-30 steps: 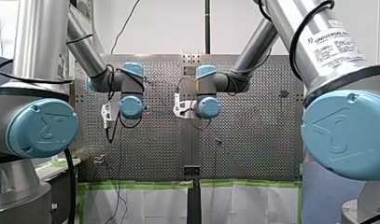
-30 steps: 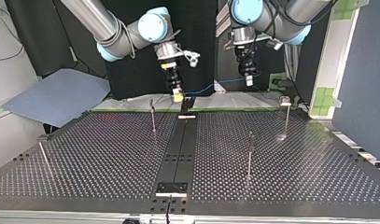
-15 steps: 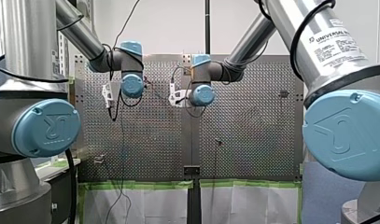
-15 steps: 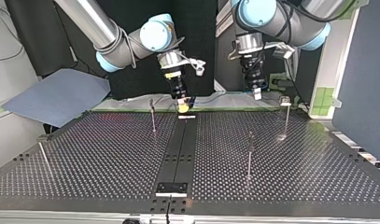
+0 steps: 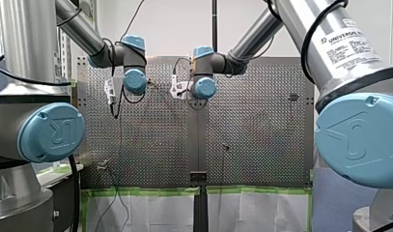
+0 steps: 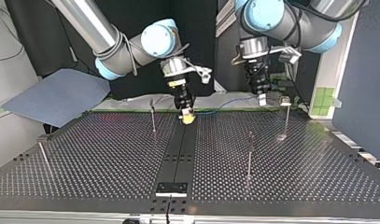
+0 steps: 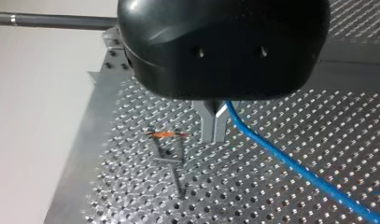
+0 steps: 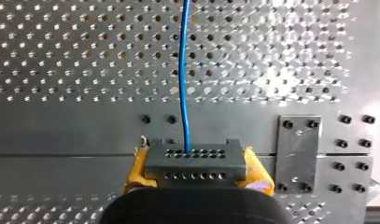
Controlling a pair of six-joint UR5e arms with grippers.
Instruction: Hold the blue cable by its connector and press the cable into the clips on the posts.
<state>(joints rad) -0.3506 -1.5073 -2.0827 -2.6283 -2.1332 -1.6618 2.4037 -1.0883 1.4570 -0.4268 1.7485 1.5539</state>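
R gripper (image 8: 197, 169) clamps connector (image 8: 195, 161); L gripper (image 6: 262, 99), at its 3 o'clock in top view, pinches blue cable (image 7: 281, 158).

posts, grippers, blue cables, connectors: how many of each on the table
posts: 4
grippers: 2, my right gripper and my left gripper
blue cable: 1
connector: 1
total: 8
The thin rod at the top view's near edge is left out: cannot tell what it is.

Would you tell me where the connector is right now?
In the right wrist view the connector is gripped between the yellow pads of my right claw, over the table's middle strip, with the blue cable running out ahead.
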